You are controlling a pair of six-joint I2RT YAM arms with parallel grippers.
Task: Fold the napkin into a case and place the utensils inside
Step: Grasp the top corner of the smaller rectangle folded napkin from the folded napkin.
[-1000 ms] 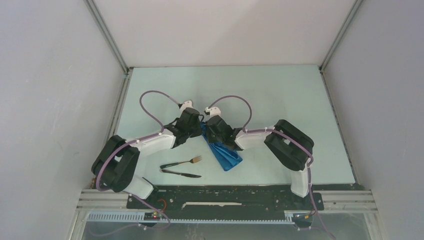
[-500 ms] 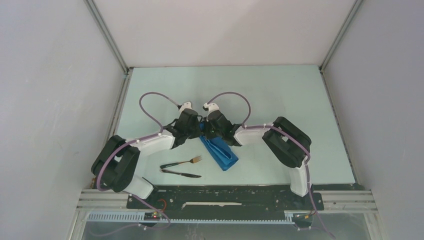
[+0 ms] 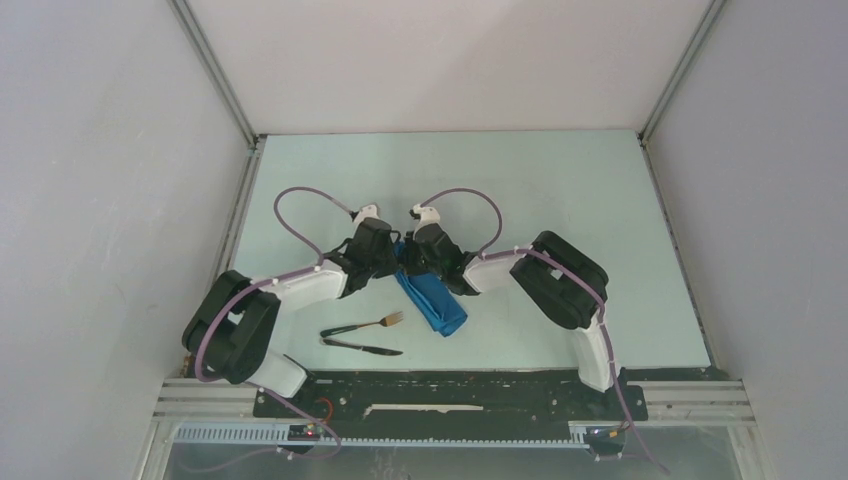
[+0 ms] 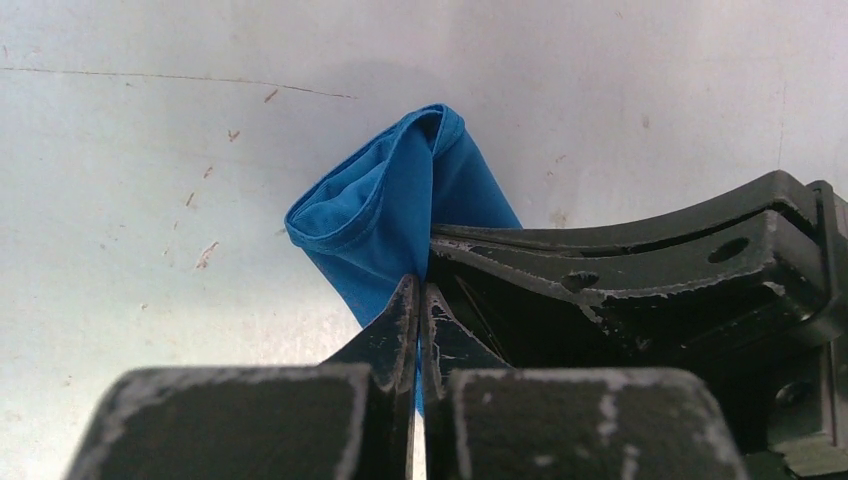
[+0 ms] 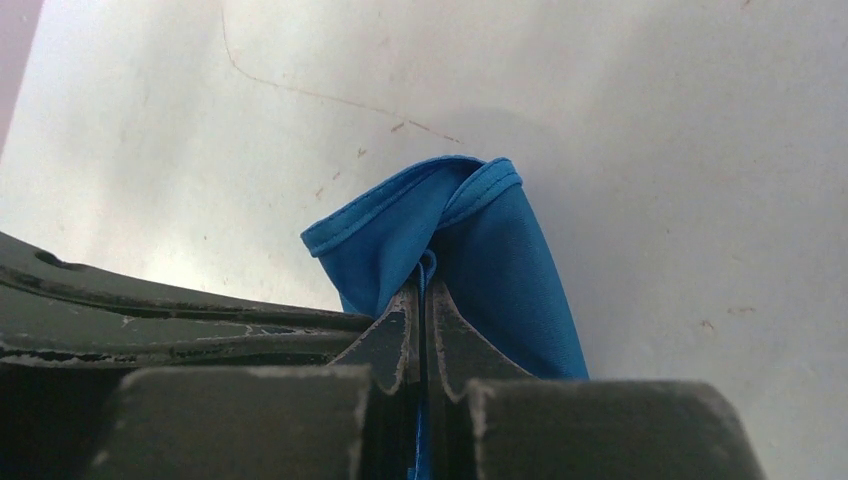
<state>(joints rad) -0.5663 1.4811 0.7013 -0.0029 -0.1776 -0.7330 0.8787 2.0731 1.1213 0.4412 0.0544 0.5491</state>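
Observation:
The blue napkin (image 3: pixel 432 304) lies as a narrow folded strip on the table, running from between the two grippers down toward the near edge. My left gripper (image 3: pixel 391 254) is shut on the strip's far end, where a fold of blue cloth (image 4: pixel 385 215) sticks out past the closed jaws. My right gripper (image 3: pixel 408 256) is shut on the same end beside it, with the napkin's hemmed edge (image 5: pixel 470 235) bulging above its tips. The fork (image 3: pixel 372 324) and the dark knife (image 3: pixel 362 347) lie side by side left of the napkin, near the front.
The right gripper's black body (image 4: pixel 650 270) crowds the right side of the left wrist view. Grey walls enclose the table on both sides and at the back. The arm bases stand on a black rail (image 3: pixel 440 388) at the near edge.
Both grippers have shifted slightly left and away with the napkin's far end. The strip has swung with them and now lies narrower and further left. Fork and knife have not moved.

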